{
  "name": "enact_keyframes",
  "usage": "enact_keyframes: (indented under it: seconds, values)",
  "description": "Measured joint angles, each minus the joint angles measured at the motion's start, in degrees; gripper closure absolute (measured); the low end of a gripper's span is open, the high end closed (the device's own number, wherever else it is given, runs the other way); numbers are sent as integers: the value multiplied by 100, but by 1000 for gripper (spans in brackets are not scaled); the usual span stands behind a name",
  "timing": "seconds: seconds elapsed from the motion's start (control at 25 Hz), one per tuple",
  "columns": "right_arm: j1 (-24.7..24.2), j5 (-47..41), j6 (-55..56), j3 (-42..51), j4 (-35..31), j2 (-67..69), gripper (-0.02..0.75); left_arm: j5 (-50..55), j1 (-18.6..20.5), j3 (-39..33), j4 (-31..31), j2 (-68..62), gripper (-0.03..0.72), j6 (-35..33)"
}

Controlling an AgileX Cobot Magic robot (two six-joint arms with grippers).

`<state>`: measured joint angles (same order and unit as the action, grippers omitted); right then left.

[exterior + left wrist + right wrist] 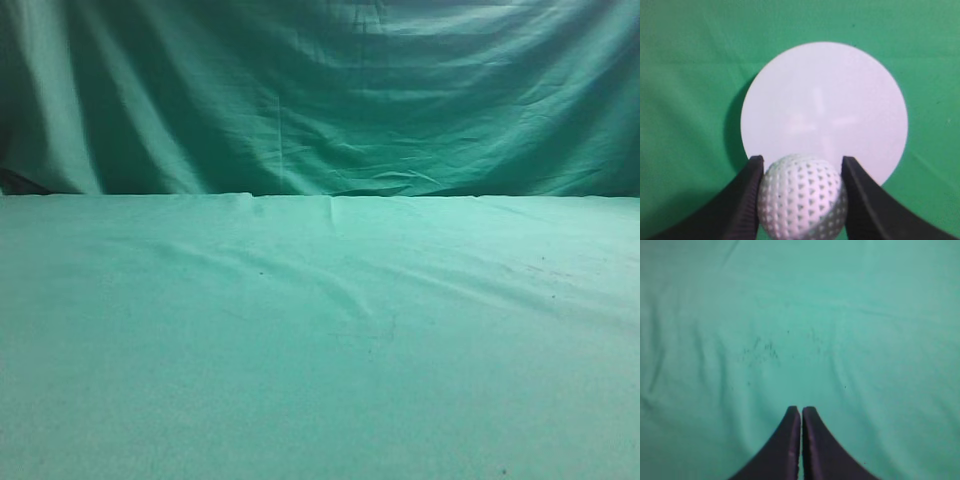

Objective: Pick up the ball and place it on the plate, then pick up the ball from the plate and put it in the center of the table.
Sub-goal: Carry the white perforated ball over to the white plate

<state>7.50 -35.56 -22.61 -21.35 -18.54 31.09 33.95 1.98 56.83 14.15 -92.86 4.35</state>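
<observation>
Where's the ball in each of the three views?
Exterior view: not in it; only the table and backdrop curtain.
Left wrist view: ball bottom centre, between the left gripper fingers, over the plate edge.
Right wrist view: not in it.
Shared landmark: the table's green cloth.

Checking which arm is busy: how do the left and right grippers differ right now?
The left gripper has its jaws apart, clamped on either side of the ball; the right gripper has its jaws pressed together on nothing. The left hangs over the white plate; the right hangs over bare table cloth. Both have black, curved jaws.
</observation>
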Motion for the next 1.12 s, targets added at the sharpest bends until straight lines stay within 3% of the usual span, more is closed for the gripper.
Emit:
enact_keyframes:
  seconds: [0.4, 0.64, 0.88, 1.12]
  values:
    - [0, -267, -259, -453, 0, 857, 738, -515, 0, 0, 747, -624, 380, 16]
    - [0, -276, -269, -453, -61, 905, 738, -715, 0, 0, 1122, -664, 380, 861]
    - [0, -276, -269, -453, -129, 905, 738, -702, 0, 37, 1174, -679, 380, 1142]
    - [0, -276, -269, -453, -272, 905, 738, -101, 0, 561, 914, -682, 380, 1191]
